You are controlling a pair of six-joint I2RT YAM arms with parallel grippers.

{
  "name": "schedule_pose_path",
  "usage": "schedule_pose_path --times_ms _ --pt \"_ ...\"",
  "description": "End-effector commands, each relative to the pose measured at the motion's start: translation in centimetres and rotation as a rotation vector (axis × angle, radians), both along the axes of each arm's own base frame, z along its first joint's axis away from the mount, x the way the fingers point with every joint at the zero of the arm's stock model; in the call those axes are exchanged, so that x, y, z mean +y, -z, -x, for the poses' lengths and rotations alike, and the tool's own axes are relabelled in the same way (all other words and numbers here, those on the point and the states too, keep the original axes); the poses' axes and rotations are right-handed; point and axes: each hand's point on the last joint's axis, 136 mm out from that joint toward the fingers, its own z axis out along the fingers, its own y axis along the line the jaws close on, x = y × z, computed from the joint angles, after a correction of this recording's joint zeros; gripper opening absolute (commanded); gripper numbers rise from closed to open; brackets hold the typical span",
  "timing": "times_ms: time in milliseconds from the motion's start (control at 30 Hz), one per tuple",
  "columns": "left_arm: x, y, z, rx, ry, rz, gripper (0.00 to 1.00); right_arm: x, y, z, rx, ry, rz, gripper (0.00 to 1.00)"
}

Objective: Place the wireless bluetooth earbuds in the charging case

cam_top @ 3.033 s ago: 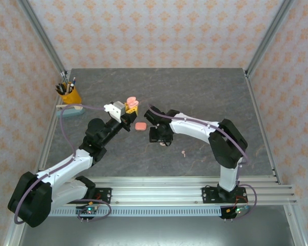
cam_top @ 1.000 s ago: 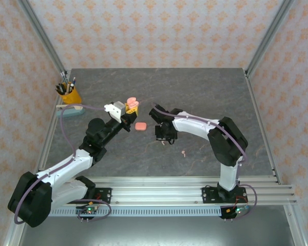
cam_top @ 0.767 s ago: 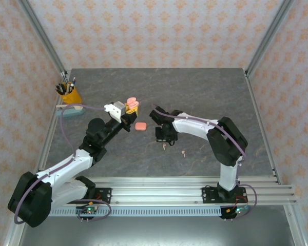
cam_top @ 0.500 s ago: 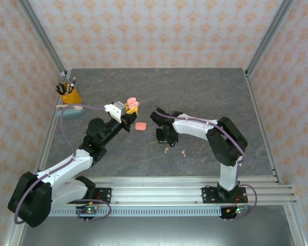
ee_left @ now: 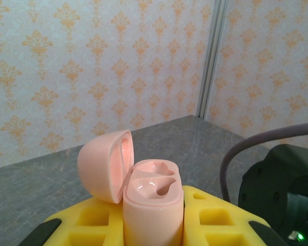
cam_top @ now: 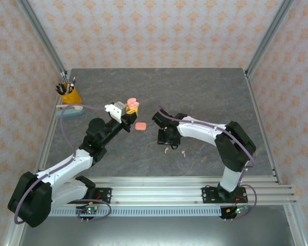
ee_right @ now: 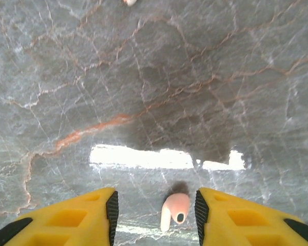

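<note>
My left gripper (cam_top: 131, 108) (ee_left: 154, 228) is shut on a pale-pink charging case (ee_left: 151, 205) (cam_top: 132, 101), held upright above the table with its lid swung open to the left and both wells empty. My right gripper (cam_top: 167, 142) (ee_right: 155, 210) is open, low over the table. One pink earbud (ee_right: 175, 209) (cam_top: 167, 149) lies on the table between its fingers, nearer the right finger (ee_right: 231, 218) and touching neither. A second earbud (cam_top: 184, 152) (ee_right: 129, 2) lies a little to the right. A closed pink case (cam_top: 140, 126) rests on the table between the arms.
An orange pen cup (cam_top: 69, 95) and a pale blue object (cam_top: 72, 110) sit at the table's left edge. The grey marble table (cam_top: 205, 97) is walled by patterned panels and metal posts, with open surface at the back and right.
My right gripper has stayed open and is not holding the earbud, which lies on the table below it. The right arm shifted slightly nearer. The left arm has not moved.
</note>
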Motion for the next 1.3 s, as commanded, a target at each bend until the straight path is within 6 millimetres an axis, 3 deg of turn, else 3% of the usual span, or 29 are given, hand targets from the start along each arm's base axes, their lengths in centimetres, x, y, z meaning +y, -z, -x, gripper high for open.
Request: schedule_pose_path --times_ms 0,533,967,1267 --pt "-0.3 -1.6 0.1 -0.03 0.011 0.029 0.0 -1.3 0.8 1.4 0.021 0.038 0.079 0.46" --pt "-0.3 -1.6 0.2 -0.031 0.012 0.031 0.0 -1.7 3.6 2.0 0.042 0.072 0.154 0.41" --pt "-0.4 -1.6 0.2 -0.032 0.011 0.035 0.0 -1.2 4.3 2.8 0.069 0.07 0.155 0.21" --pt "-0.5 -1.6 0.2 -0.03 0.015 0.033 0.0 -0.9 3.5 2.4 0.043 0.064 0.14 0.14"
